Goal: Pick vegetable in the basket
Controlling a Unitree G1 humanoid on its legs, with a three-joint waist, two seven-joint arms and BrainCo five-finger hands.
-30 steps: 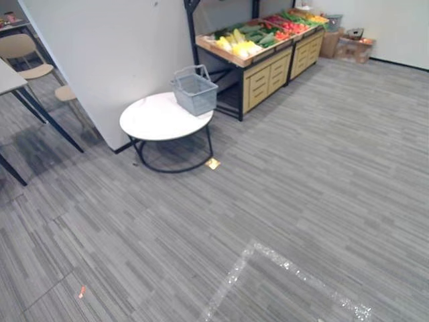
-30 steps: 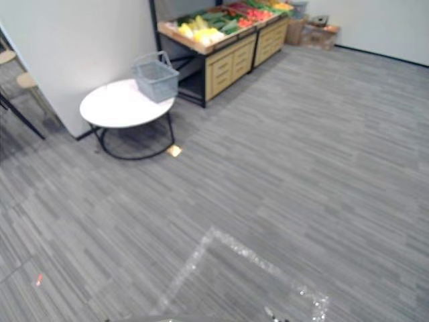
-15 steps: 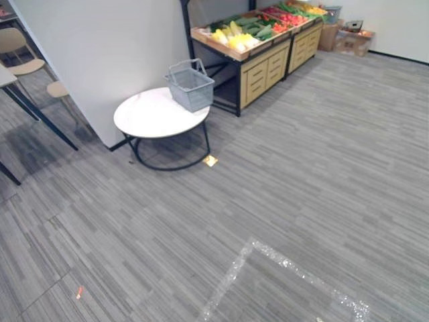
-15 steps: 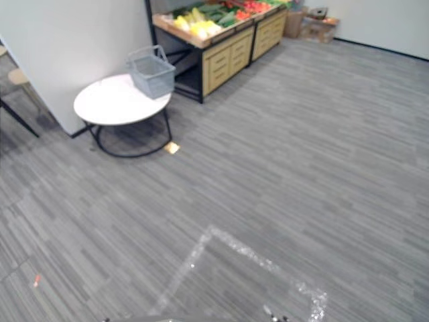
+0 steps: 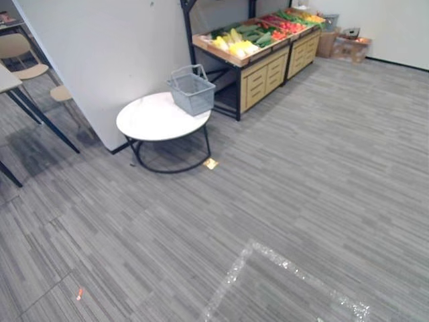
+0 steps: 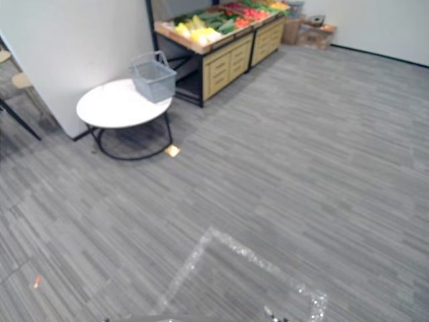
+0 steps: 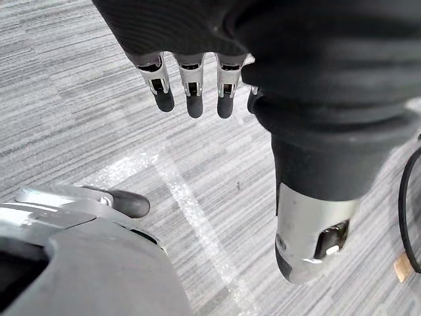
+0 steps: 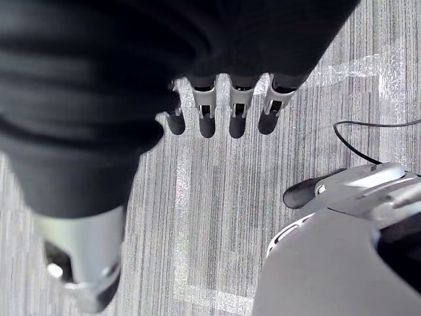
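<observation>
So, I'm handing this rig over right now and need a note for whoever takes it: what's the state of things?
Left robot hand: open, fingers straight, holding nothing, hanging above the floor. Right robot hand: the same.
Basket stands on the round white table, at its edge nearest the wooden stand; it looks empty. Vegetables lie on the stand's top.
Done: nothing picked. Left: walk over, pick a vegetable, put it in the basket.
</observation>
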